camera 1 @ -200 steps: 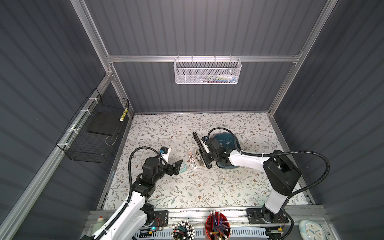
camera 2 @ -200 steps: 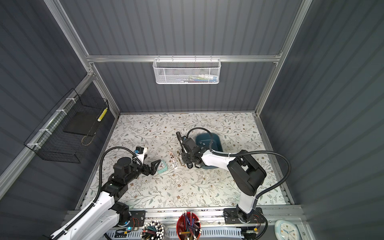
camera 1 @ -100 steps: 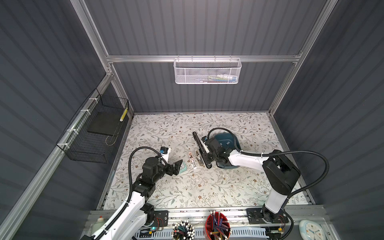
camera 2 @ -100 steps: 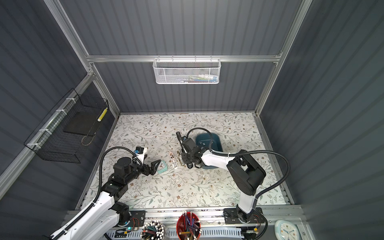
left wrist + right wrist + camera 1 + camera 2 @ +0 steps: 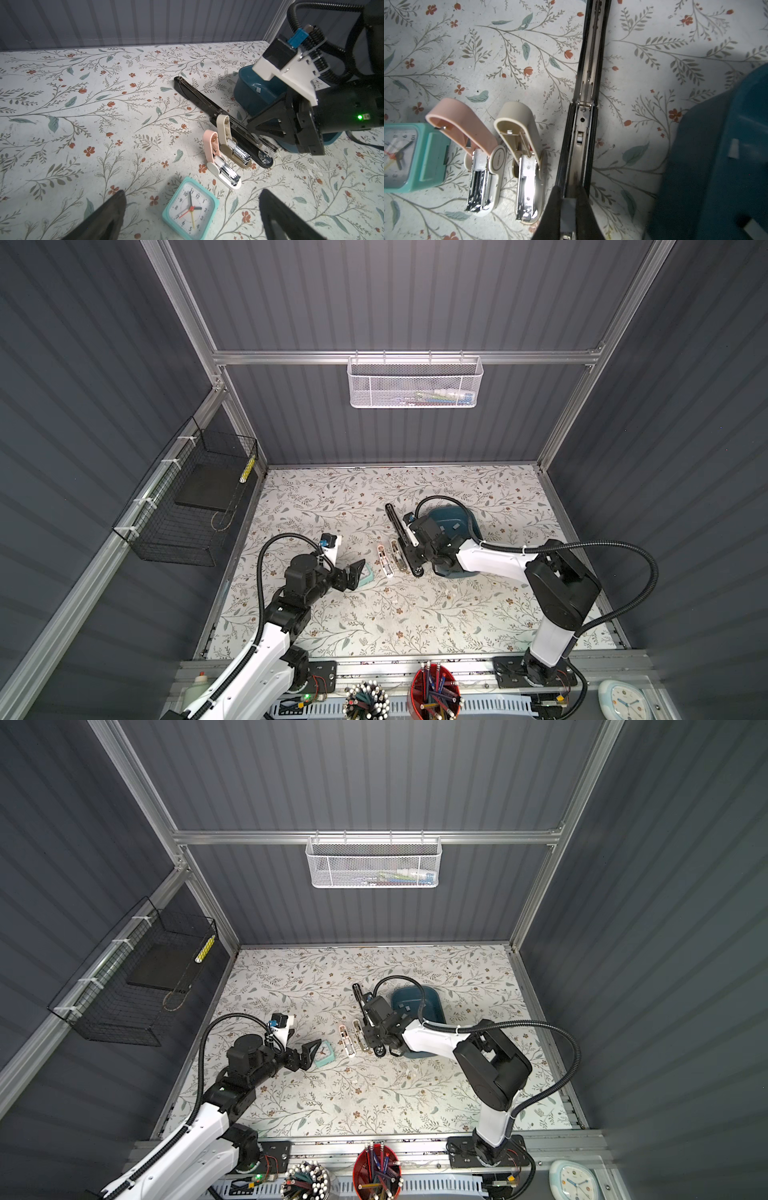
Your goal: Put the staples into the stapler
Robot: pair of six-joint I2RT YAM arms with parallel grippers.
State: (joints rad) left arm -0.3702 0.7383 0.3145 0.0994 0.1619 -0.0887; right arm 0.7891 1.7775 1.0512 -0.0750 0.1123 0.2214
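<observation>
Right wrist view: a grey staple strip (image 5: 567, 209) is pinched by the nearly closed right tool (image 5: 568, 191) over the open black stapler (image 5: 588, 83); the left tool (image 5: 192, 194) is held wide, empty.

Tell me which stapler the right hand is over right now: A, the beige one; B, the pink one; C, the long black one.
C: in the right wrist view the right hand pinches a grey staple strip over the open channel of the long black stapler; the beige stapler and pink stapler lie beside it.
</observation>
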